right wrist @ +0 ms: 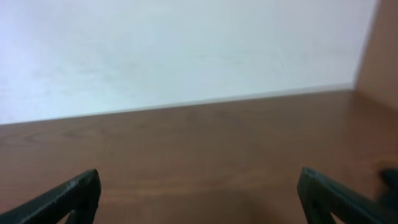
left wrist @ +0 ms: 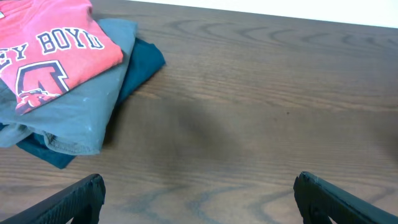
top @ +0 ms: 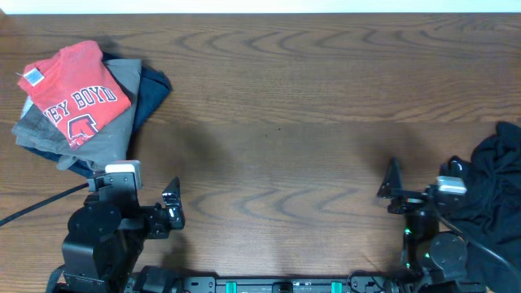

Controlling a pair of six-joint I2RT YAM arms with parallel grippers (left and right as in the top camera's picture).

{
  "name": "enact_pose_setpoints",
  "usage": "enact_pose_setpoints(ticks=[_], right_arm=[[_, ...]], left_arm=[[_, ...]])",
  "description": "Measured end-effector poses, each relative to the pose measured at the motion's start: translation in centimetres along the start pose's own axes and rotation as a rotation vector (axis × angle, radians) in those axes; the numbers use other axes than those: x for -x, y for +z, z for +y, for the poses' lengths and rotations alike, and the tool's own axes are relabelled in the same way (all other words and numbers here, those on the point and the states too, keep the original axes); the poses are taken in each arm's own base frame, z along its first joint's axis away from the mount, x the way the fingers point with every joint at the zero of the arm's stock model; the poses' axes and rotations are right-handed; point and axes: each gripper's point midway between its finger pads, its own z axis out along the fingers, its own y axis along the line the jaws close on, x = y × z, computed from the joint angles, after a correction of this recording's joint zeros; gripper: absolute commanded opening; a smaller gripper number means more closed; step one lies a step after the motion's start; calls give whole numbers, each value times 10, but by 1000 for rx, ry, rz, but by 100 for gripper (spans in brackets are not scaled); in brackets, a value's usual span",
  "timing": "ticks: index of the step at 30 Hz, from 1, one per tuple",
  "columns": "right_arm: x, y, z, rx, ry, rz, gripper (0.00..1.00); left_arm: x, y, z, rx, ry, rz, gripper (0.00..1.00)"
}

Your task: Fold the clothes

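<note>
A folded coral-red T-shirt [top: 75, 98] with white "BOYD" lettering lies on top of a stack at the far left, over a folded grey garment [top: 114, 130] and a dark blue one [top: 153, 89]. The red shirt [left wrist: 56, 46] also shows at the upper left of the left wrist view. A crumpled black garment [top: 496, 175] lies at the right edge. My left gripper [top: 172, 207] is open and empty near the front edge, right of the stack. My right gripper [top: 392, 187] is open and empty, just left of the black garment.
The wooden table [top: 277, 122] runs to a white wall [right wrist: 186, 50] at the back. A black cable [top: 41, 203] trails off to the left from the left arm.
</note>
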Motion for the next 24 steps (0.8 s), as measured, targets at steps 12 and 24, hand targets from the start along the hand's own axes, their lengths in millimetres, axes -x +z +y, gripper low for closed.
enact_pose_setpoints(ticks=[12,24], right_arm=[[-42,5,21,154,-273,65,99],[-43,4,25,180,-286,64,99]], left_arm=[[0,0,0,0,0,0,98],[0,0,0,1,0,1,98]])
